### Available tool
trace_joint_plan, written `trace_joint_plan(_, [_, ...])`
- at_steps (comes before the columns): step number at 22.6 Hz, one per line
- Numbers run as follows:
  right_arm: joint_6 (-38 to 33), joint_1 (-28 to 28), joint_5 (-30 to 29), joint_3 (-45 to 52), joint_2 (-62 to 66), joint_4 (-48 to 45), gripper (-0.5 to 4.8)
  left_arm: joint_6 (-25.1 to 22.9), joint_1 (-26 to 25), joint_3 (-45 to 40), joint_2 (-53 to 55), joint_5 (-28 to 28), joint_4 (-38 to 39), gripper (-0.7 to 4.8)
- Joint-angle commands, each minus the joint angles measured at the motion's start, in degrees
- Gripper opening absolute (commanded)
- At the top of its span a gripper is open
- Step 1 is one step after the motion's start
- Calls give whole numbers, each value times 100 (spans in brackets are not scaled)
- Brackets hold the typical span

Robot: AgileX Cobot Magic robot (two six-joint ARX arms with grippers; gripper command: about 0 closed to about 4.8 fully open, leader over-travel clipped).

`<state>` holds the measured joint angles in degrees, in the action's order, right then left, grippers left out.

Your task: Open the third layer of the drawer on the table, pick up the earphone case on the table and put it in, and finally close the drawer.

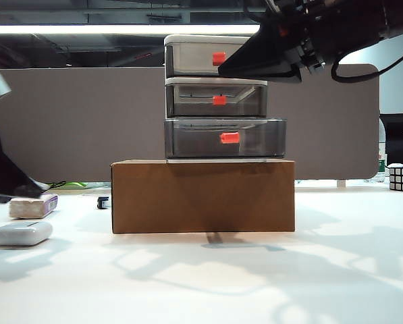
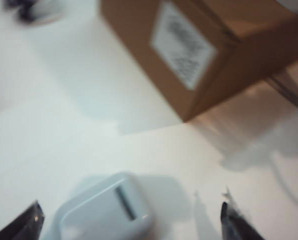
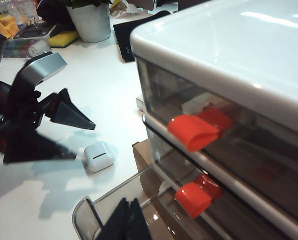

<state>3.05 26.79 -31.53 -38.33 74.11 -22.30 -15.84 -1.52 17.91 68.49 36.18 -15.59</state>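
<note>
In the exterior view the third layer (image 1: 225,138) stood pulled out above the cardboard box (image 1: 202,196) and the right hand (image 1: 265,57), its state not visible, hung by the top drawer; in the left wrist view the left hand (image 2: 131,220) straddled the earphone case (image 2: 106,212) on the table (image 2: 64,125) with fingers wide apart, so a blurred, off-centre closing could squirt the smooth case away; the right wrist view showed the case (image 3: 99,156) lying near the open drawer.

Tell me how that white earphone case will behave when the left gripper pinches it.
The earphone case looks smooth and rounded, so it may slip between the open left gripper's fingers. It appears rigid, and probably light. Lying flat on the table, it seems unlikely to roll.
</note>
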Motion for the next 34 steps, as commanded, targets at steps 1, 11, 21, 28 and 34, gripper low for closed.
trace_joint_plan(1, [22, 2, -15, -24, -26, -13, -5, -1283, 55, 70, 24, -498, -85, 448])
trace_joint_plan(11, [35, 2, -15, 2, -26, 201, -5, -1666, 70, 848, 1263, -385, 592, 447])
trace_joint_plan(21, [149, 2, -15, 2, -26, 323, -5, -2118, 122, 846, 1735, -109, 791, 429])
trace_joint_plan(28, [149, 2, -15, 2, -26, 330, -5, -2124, 415, 844, 1991, -284, 844, 374])
trace_joint_plan(34, [149, 2, -17, 2, -37, 411, -5, -2122, 579, 846, 1987, -560, 1069, 299])
